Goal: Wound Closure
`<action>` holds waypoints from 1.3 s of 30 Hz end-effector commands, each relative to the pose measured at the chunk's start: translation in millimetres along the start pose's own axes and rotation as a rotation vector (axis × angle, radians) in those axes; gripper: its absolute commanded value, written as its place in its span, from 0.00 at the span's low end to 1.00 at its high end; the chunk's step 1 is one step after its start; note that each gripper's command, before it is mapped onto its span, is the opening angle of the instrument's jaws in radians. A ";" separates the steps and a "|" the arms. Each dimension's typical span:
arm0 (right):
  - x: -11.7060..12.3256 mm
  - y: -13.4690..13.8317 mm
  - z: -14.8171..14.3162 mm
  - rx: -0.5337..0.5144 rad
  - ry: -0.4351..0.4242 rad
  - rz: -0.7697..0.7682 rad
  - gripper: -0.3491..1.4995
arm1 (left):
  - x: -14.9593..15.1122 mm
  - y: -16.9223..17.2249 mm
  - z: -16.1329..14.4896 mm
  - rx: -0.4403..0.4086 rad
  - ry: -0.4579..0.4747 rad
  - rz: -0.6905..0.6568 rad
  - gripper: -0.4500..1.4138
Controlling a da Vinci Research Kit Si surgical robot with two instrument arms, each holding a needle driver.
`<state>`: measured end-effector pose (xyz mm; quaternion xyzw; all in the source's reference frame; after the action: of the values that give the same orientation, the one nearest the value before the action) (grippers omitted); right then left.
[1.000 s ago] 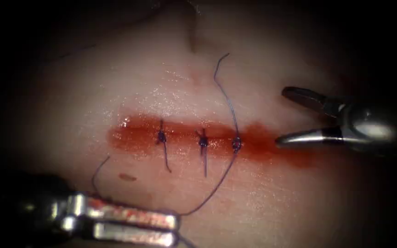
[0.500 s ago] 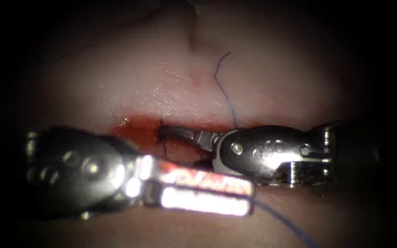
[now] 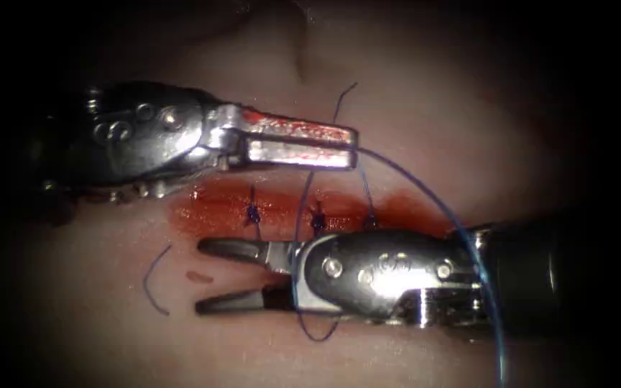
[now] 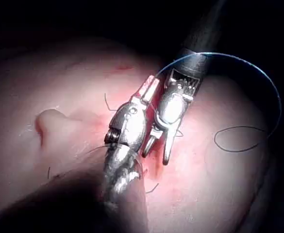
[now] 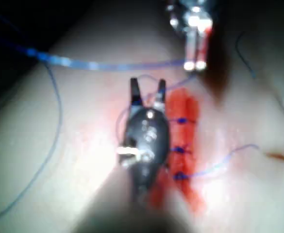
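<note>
endoscope overhead, wrist views close, sharing cut (image 3: 310, 212)

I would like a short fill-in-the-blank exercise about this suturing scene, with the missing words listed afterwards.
1. The left end effector is shut on the ____.
2. The jaws of the right end effector stand ____ and hold nothing.
3. Along the cut in the tissue there are ____ knotted stitches.
4. The thread loops around the ____ tool.

Missing words: thread; open; three; right
</note>
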<state>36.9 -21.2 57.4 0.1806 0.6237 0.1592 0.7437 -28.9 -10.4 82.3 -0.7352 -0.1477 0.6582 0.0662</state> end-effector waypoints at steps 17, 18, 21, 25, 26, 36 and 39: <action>-1.6 0.7 -4.3 0.038 0.268 0.172 0.31 | -7.2 -1.2 -1.1 0.023 0.100 0.025 0.00; -1.6 0.9 -4.5 0.033 0.280 0.178 0.31 | -7.5 -1.2 -1.1 0.020 0.110 0.028 0.00; -1.6 1.5 -5.5 0.026 0.309 0.200 0.30 | -7.9 -1.2 -1.2 0.013 0.147 0.035 0.00; -1.8 2.1 -6.6 0.025 0.363 0.237 0.28 | -8.6 -0.9 -1.2 -0.004 0.182 0.056 0.00; -1.8 2.1 -6.7 0.026 0.378 0.243 0.28 | -8.7 -0.9 -1.2 -0.003 0.187 0.063 0.00; -1.9 2.3 -7.0 0.026 0.446 0.292 0.27 | -9.9 0.7 -2.4 -0.032 0.208 0.097 0.00; -1.8 2.5 -7.1 0.025 0.459 0.306 0.28 | -10.4 1.6 -2.4 -0.044 0.204 0.102 0.00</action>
<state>29.0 -18.6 58.6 0.2383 0.7442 0.2990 0.5478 -26.8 -14.6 91.5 -0.8062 -0.1162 0.5795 0.0278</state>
